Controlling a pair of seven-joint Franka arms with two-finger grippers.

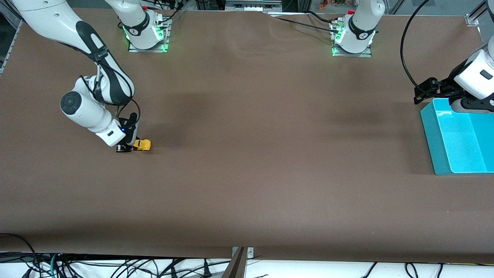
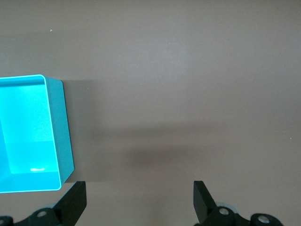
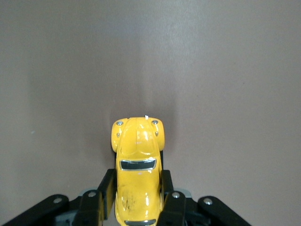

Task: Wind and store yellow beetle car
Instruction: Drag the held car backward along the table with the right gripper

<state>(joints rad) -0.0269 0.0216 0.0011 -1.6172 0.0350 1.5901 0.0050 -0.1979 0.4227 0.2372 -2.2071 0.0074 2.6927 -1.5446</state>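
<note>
Yellow beetle car (image 3: 137, 174) rear hidden between right gripper (image 3: 136, 197) fingers, left gripper (image 2: 139, 200) wide, waiting over table.

- Right two-finger black gripper (image 1: 129, 146) down at the table on a bent white arm, fingers (image 3: 106, 190) clamped on the tiny yellow beetle car (image 1: 142, 144).
- Left two-finger black gripper (image 1: 428, 90) waiting with jaws spread wide, pointing straight down high over the tabletop.

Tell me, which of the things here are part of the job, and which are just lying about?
Part of the job:
- yellow beetle car, clamped between the right gripper fingers on the table
- turquoise bin at the left arm's end, the likely storage place
- left gripper, open, waiting beside that bin

Just lying about:
- loose cables off the table's near edge
</note>
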